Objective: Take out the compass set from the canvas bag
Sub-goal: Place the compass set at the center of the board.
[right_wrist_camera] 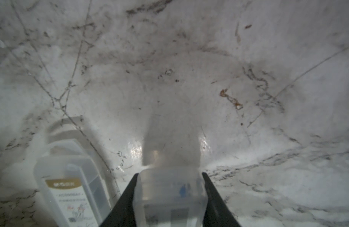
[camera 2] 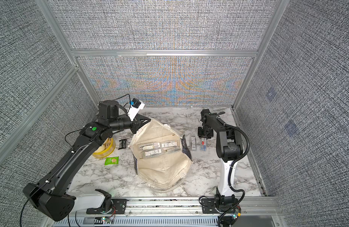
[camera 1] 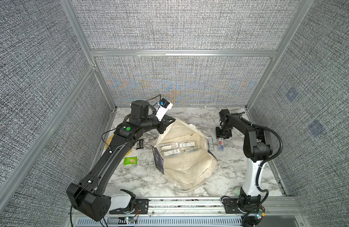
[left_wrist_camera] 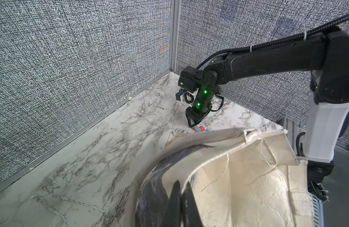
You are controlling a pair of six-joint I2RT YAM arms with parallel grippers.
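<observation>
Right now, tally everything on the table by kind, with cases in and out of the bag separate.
Canvas bag: 1
Clear cases inside bag: 4
Clear cases outside bag: 2
Green packet: 1
Black packet: 1
Yellow basket: 1
Total: 10

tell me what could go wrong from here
The right gripper holds the clear case by one end, close beside the second case on the table; it could bump that one. The left gripper pinches only the rim of the canvas bag; a slip might close it over the four cases inside.
</observation>
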